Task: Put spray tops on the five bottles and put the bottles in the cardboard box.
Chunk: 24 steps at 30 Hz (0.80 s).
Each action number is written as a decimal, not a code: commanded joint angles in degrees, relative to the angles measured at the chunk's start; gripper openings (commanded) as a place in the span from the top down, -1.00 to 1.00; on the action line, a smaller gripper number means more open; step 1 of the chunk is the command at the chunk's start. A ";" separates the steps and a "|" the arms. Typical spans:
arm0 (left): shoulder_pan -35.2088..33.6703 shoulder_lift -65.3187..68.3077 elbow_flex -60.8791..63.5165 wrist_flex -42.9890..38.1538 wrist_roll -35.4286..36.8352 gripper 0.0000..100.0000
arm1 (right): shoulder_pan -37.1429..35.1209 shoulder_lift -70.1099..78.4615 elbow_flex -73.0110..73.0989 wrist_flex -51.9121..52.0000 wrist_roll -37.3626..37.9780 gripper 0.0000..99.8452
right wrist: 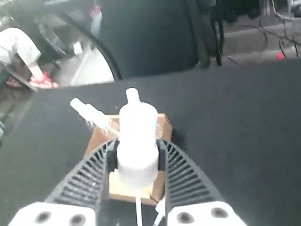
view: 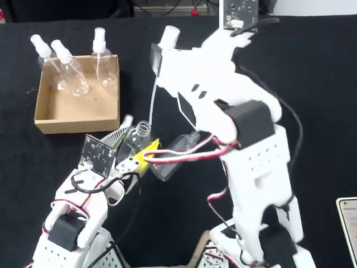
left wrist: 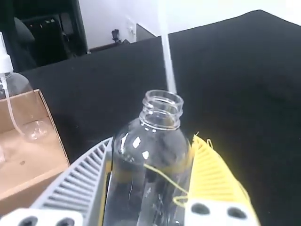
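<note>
High view: a clear plastic bottle with an open neck (view: pixel 142 133) is pinched by the left claw (view: pixel 135 143) above the black table (view: pixel 312 67), near the shallow brown cardboard box (view: pixel 78 120). Three clear spray-topped bottles (view: pixel 72 75) are stood in the box. A white spray top (view: pixel 169 36) is clamped in the right claw (view: pixel 165 49) above the open neck, with its thin tube (view: pixel 152 100) hung down to it. Another clear bottle (view: pixel 181 146) is laid beside it.

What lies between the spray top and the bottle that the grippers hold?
Only the thin tube of the spray top, hanging toward the mouth of the bottle, in the high view.
</note>
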 commanded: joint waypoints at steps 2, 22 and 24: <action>0.57 -0.53 -0.40 -0.70 0.44 0.93 | -1.85 -6.37 2.95 -3.87 -0.62 0.98; 0.48 -0.53 -0.31 -0.70 0.44 0.93 | -6.77 -16.75 24.48 -7.82 0.00 0.98; 0.48 -0.53 -0.31 -0.70 0.44 0.93 | -8.79 -18.68 27.38 -8.18 2.29 0.98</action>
